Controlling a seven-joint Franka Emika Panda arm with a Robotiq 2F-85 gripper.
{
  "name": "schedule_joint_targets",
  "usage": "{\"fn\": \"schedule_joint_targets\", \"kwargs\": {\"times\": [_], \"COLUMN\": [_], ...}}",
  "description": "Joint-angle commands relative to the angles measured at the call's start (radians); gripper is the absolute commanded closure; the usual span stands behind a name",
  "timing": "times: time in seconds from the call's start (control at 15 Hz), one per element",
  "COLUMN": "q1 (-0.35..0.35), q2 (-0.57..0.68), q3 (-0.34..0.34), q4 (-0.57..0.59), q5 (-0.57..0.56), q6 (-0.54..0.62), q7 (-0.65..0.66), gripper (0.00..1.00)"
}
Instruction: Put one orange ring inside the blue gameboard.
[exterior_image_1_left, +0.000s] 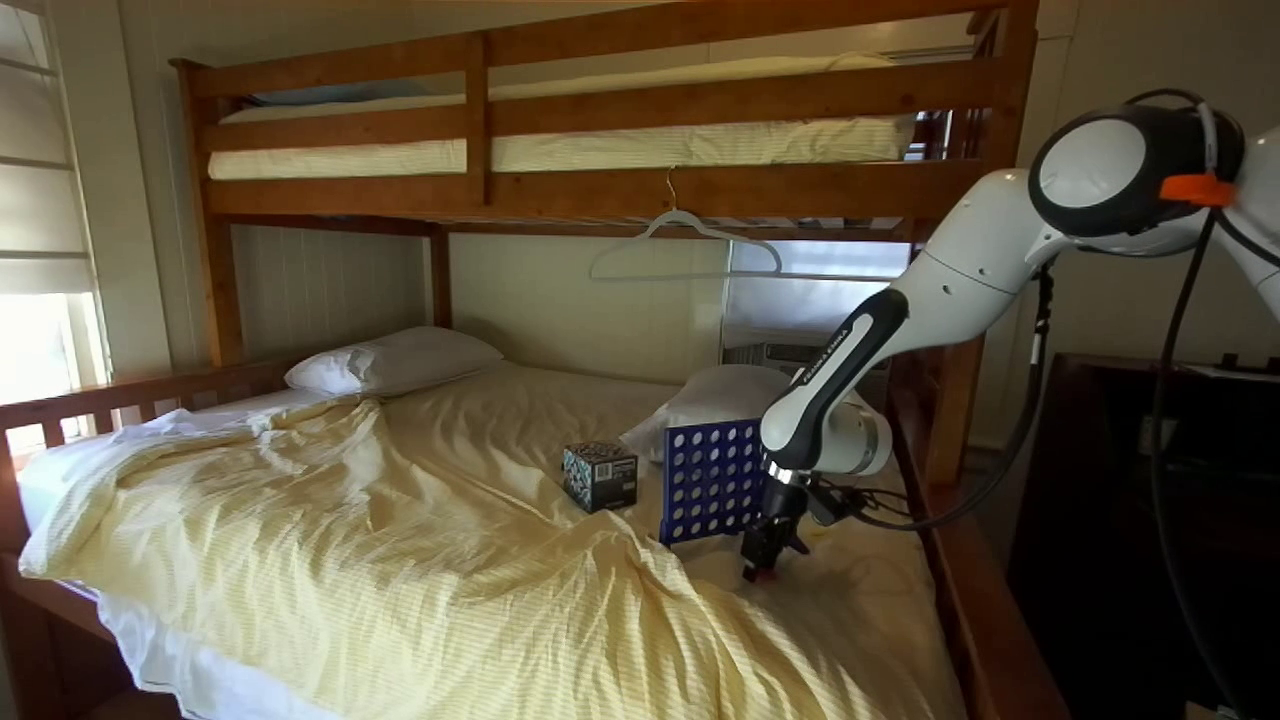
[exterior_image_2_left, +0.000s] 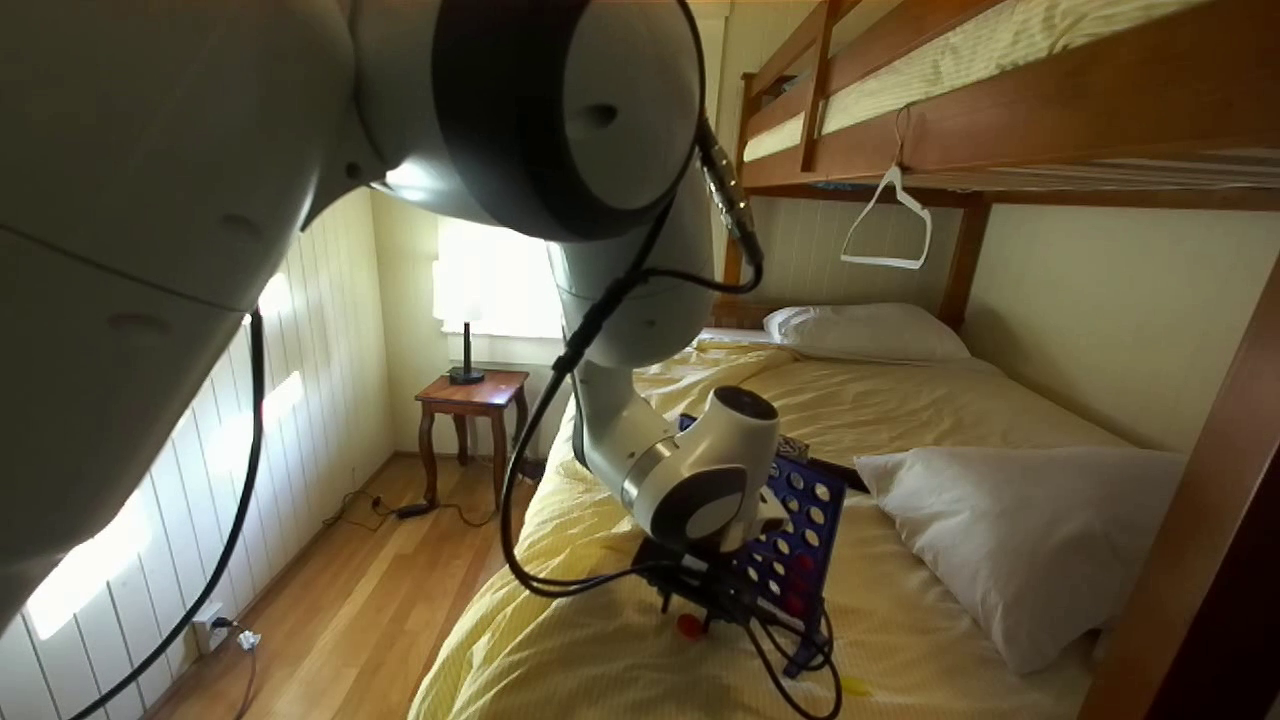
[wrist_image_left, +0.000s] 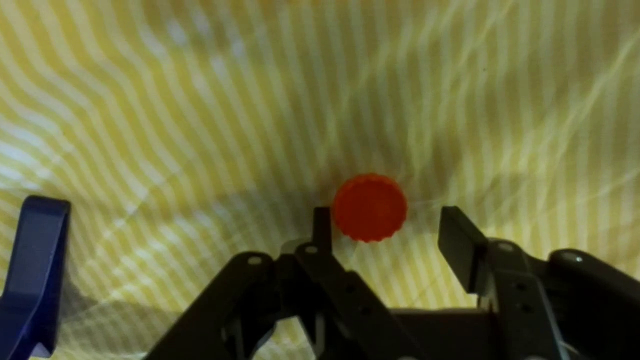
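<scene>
The robot arm (exterior_image_1_left: 850, 360) reaches down over the lower bunk (exterior_image_1_left: 978, 600), its gripper (wrist_image_left: 385, 216) pointing at the striped yellow bedding (exterior_image_1_left: 400, 570). The two fingers (wrist_image_left: 462, 250) stand apart — an orange-red disc (wrist_image_left: 370, 209), its rim finely notched, lies on the bedding between them. The disc sits close to the finger at the left of the wrist view, and whether the two touch I cannot tell; a plain gap parts it from the opposite finger. The blue gameboard (exterior_image_1_left: 708, 482) stands upright on the same bunk beside the gripper, its face pierced by rows of round holes; in an exterior view, red pieces (exterior_image_2_left: 801, 565) show in some of the lower ones. A dark patterned box (exterior_image_1_left: 600, 477) and a white pillow (exterior_image_2_left: 1030, 540) rest near the board. From the upper bunk (exterior_image_1_left: 560, 192) hangs a pale hanger (exterior_image_1_left: 676, 216) — and a lamp (exterior_image_2_left: 466, 350) stands on a side table (exterior_image_2_left: 500, 385).
</scene>
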Motion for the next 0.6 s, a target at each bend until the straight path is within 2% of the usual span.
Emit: {"fn": "schedule_joint_targets", "kwargs": {"times": [0.0, 0.07, 0.13, 0.27, 0.33, 0.47, 0.53], "q1": [0.01, 0.011, 0.012, 0.012, 0.013, 0.013, 0.014], "q2": [0.015, 0.016, 0.015, 0.015, 0.015, 0.014, 0.013], "q3": [-0.012, -0.013, -0.014, -0.015, -0.016, -0.017, -0.018], "q4": [0.017, 0.017, 0.016, 0.016, 0.016, 0.015, 0.015], "q5": [-0.021, -0.021, -0.022, -0.025, -0.026, -0.027, -0.028], "q6": [0.007, 0.007, 0.008, 0.008, 0.008, 0.009, 0.009], "q7": [0.01, 0.011, 0.011, 0.012, 0.012, 0.013, 0.014], "gripper": [0.48, 0.52, 0.65, 0.63, 0.69, 0.67, 0.71]}}
